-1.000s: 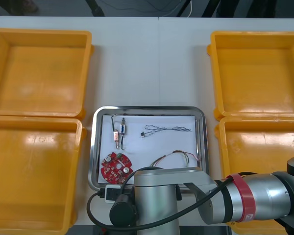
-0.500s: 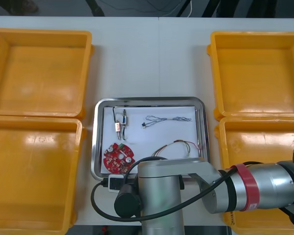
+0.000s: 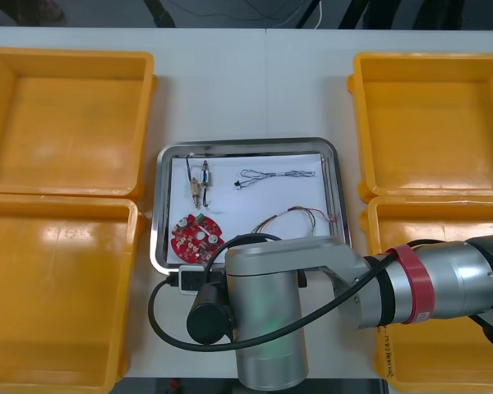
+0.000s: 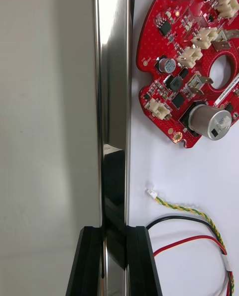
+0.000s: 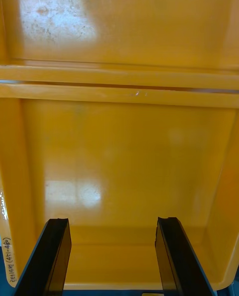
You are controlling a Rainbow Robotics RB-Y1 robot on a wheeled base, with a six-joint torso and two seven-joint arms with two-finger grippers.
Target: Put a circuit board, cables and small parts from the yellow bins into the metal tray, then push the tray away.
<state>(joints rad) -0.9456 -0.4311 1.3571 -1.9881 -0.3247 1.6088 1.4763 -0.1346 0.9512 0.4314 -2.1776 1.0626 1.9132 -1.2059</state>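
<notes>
My left tool [image 5: 113, 225] hangs released over a yellow bin [image 5: 124, 147], and my right tool [image 4: 114, 232] is clenched on the near rim of the metal tray [image 3: 158, 205] on the worktop [image 3: 255, 90], by the circuit board [image 3: 195, 239]; pinched off-centre, the tray could skew into the right-hand bins [image 3: 427, 123]

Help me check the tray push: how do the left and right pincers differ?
The right pincer is shut on the tray rim; the left pincer is open and holds nothing. The right pincer sits at the tray's edge, near the board and a cable; the left pincer hangs over a bin. Both have black fingers.
</notes>
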